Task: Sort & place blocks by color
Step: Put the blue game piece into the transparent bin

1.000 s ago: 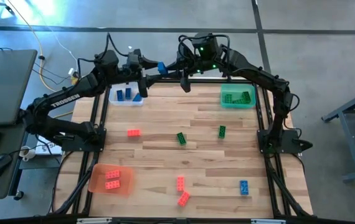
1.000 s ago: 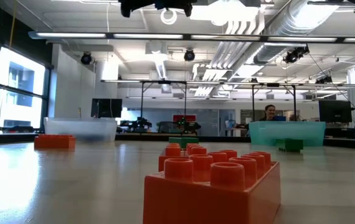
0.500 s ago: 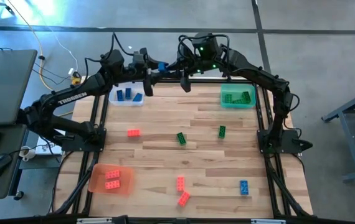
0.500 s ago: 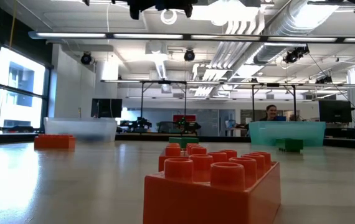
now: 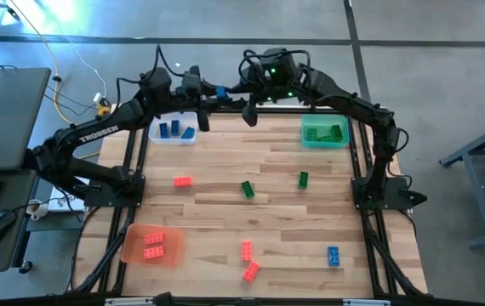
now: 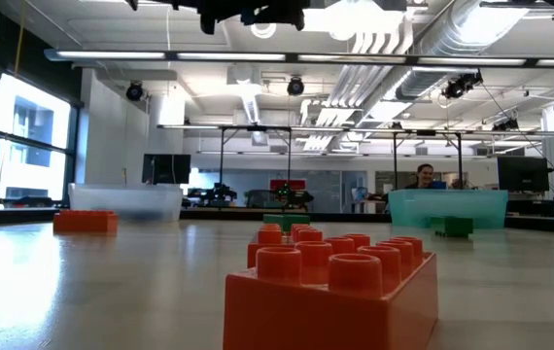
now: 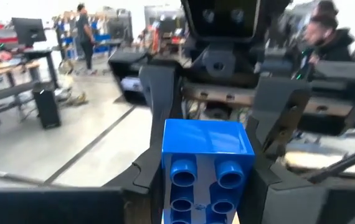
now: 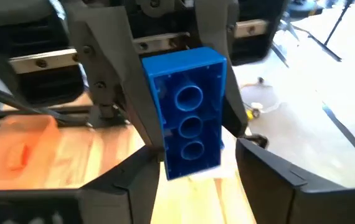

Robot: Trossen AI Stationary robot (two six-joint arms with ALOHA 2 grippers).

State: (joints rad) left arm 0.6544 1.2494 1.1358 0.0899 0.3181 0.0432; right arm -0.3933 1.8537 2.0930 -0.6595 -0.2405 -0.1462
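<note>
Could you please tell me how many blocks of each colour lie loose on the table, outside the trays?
Orange-red blocks: 3
Green blocks: 2
Blue blocks: 1
Total: 6
Not counted: the blue block held by the left claw.

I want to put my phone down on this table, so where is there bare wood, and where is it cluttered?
Bare wood lies between the clear plastic tray and the green plastic tray, and between the orange plastic tray and the two orange-red studded bricks. Mid-table is dotted with loose bricks. Above the back edge it is crowded: both tools meet around a blue studded brick.
</note>
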